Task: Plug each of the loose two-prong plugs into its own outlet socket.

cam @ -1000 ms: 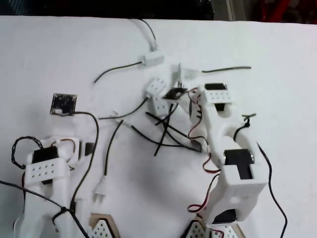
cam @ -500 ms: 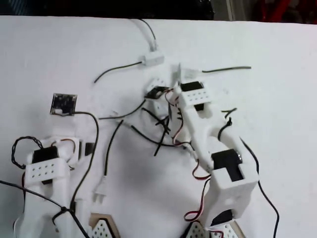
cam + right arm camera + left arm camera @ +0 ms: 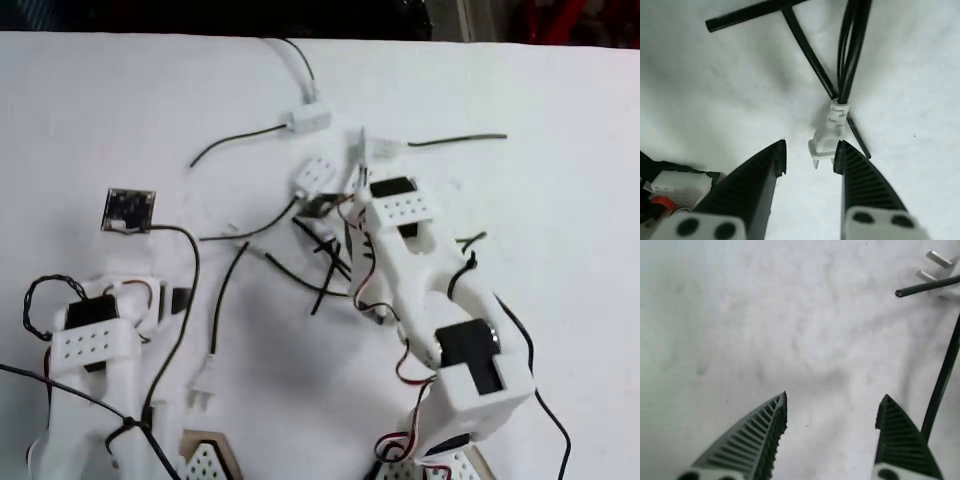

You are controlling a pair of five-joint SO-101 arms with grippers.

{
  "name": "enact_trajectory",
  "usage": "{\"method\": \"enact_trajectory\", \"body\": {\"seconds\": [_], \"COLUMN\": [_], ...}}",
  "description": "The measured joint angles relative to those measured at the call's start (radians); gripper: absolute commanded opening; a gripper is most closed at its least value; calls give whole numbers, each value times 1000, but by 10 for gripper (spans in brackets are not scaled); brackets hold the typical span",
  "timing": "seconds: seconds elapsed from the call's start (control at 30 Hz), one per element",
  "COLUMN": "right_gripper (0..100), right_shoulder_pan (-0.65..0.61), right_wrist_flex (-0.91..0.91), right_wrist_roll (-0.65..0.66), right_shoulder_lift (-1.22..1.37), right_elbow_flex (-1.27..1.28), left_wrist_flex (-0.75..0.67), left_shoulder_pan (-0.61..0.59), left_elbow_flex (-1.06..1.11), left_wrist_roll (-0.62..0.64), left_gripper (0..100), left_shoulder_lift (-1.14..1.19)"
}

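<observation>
The right gripper [image 3: 811, 150] swung toward 9 o'clock; its open jaws now sit around a white plug [image 3: 826, 140], ready to grab it. The left gripper [image 3: 834, 397] is open and empty

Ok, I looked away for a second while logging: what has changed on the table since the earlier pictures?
The right arm swung left, then drew back a little toward its base. Its gripper now has a white plug lying between its open fingers, not clamped. The left arm and the loose plug beside it stayed put.
</observation>
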Motion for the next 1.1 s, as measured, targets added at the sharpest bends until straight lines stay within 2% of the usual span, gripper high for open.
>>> {"method": "enact_trajectory", "body": {"seconds": [0.2, 0.47, 0.53, 0.77, 0.93, 1.1], "right_gripper": [149, 15, 19, 19, 96, 47], "right_shoulder_pan": [23, 51, 61, 61, 51, 52], "right_wrist_flex": [-121, -256, -278, -269, -192, -161], "right_wrist_roll": [-2, -3, -3, 38, 44, 48], "right_shoulder_lift": [-17, 8, 17, -2, -9, -9], "right_elbow_flex": [98, 172, 170, 172, 150, 143], "left_wrist_flex": [0, 0, 0, 0, 0, 0], "left_shoulder_pan": [0, 0, 0, 0, 0, 0], "left_elbow_flex": [0, 0, 0, 0, 0, 0], "left_wrist_roll": [0, 0, 0, 0, 0, 0], "left_gripper": [286, 286, 286, 286, 286, 286], "left_shoulder_lift": [0, 0, 0, 0, 0, 0]}}
